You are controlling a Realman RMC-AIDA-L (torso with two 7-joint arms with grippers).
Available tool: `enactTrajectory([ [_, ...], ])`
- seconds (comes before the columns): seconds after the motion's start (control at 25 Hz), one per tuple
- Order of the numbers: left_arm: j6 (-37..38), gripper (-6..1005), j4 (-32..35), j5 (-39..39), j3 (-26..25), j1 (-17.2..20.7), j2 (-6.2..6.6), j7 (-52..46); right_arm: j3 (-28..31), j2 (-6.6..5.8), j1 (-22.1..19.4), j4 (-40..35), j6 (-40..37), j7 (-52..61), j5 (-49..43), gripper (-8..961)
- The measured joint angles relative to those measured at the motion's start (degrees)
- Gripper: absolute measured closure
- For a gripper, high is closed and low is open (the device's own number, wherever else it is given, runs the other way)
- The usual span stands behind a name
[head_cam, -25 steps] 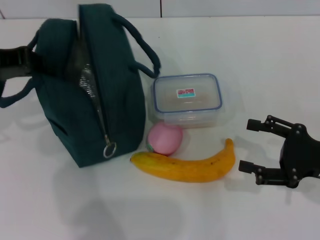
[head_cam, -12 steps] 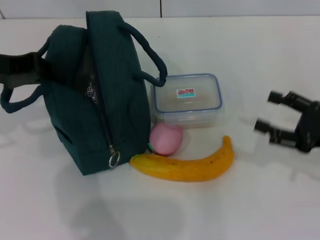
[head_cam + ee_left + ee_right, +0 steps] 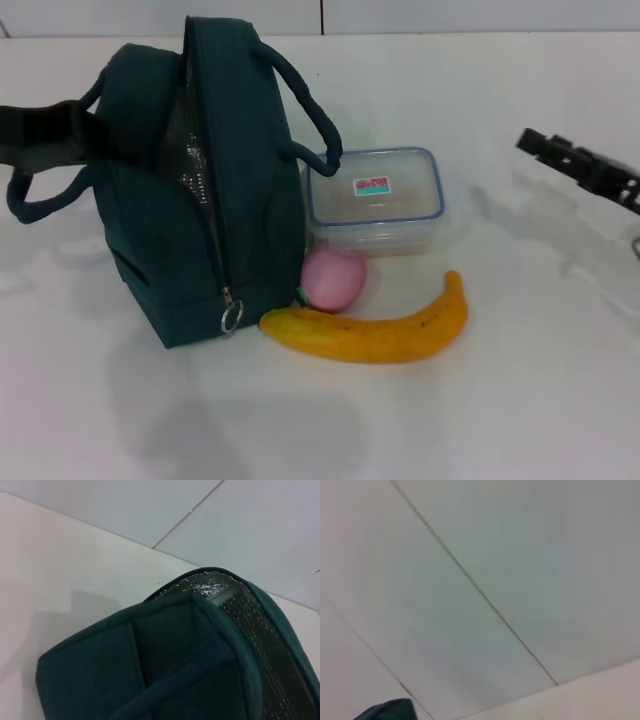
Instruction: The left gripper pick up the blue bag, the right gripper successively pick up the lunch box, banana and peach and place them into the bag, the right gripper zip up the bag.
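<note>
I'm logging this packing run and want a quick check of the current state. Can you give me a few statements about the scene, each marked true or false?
1. The lunch box is already inside the blue bag. False: it sits on the table beside the bag.
2. The banana lies in front of the peach. True.
3. The bag stands upright with its zip partly open. True.
4. The right pincer holds the banana. False: it is off to the right, apart from all the food.
5. The lunch box lid is off. False: it is on.

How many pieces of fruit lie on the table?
2. The pink peach sits against the bag, in front of the lunch box; the banana lies just in front of the peach. The bag's inside is mostly hidden.
</note>
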Motion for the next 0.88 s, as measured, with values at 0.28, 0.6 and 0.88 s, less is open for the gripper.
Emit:
enactTrajectory([
  [0.28,-0.1,963,-0.5,0.0,0.1,-0.8,0.03,0.4,-2.4,0.24,5.9,4.9,7.4,7.7,-0.8,81],
  [0.6,0.0,962,-0.6,-0.2,0.1,-1.3,0.14,0.6,-6.0,0.91,9.6,8.3,11.0,11.6,-0.6,83],
  [0.88,0.0,963,-2.1,-0.2,0.1,-1.6,0.0,1.4,-7.0,0.93,12.4,11.1,10.4,13.2,-0.5,94],
])
